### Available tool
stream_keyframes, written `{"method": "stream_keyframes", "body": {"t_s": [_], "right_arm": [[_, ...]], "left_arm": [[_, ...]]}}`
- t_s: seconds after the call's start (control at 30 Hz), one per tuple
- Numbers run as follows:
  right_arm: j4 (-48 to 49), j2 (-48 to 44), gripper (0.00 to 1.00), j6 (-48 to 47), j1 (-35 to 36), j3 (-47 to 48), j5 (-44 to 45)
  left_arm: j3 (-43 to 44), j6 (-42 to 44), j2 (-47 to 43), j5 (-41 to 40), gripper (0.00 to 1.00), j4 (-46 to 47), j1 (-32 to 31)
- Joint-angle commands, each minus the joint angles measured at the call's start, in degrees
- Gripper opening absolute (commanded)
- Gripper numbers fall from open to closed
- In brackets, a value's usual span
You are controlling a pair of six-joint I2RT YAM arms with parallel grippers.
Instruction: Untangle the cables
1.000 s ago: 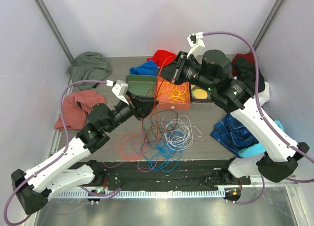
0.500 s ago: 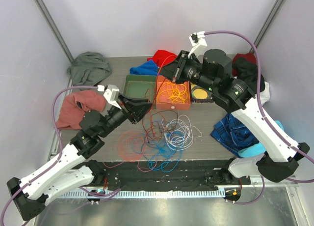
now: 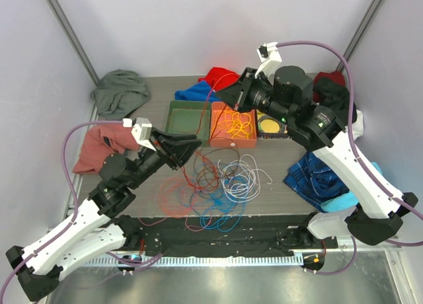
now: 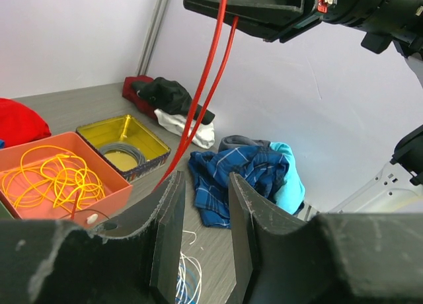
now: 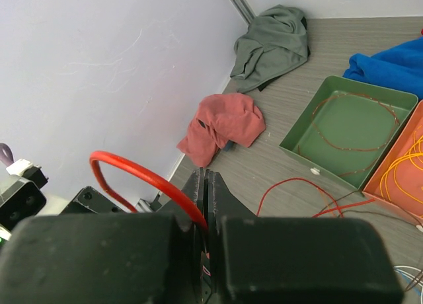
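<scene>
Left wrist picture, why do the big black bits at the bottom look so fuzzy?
Left wrist view: the left gripper sits very close to the lens, so its base blurs, while the orange tray is sharp. Right wrist view: same for the right gripper, shut on the red cable. Top external view: evenly lit and sharp.

Grey wood-grain table (image 3: 158, 96). At mid-depth, side by side: green tray (image 3: 188, 121), orange tray (image 3: 232, 143), yellow tray (image 3: 269, 135). In front of them, loose tangled cables (image 3: 221, 185). Around the edges: grey-green cloth (image 3: 119, 91), pink cloth (image 3: 106, 145), blue cloth (image 3: 195, 91), red cloth (image 3: 221, 76), plaid cloth (image 3: 314, 178).
</scene>
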Motion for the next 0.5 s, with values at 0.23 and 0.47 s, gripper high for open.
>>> {"method": "stream_keyframes", "body": {"t_s": [0.23, 0.47], "right_arm": [[1.79, 1.45, 0.01, 0.34, 0.08, 3.69, -1.78], [3.46, 2.06, 0.01, 3.77, 0.08, 3.43, -8.1]], "left_arm": [[-0.78, -0.16, 0.92, 1.33, 0.38, 2.54, -0.23], [-0.26, -0.51, 5.66, 1.86, 0.48, 7.02, -0.23]]}}
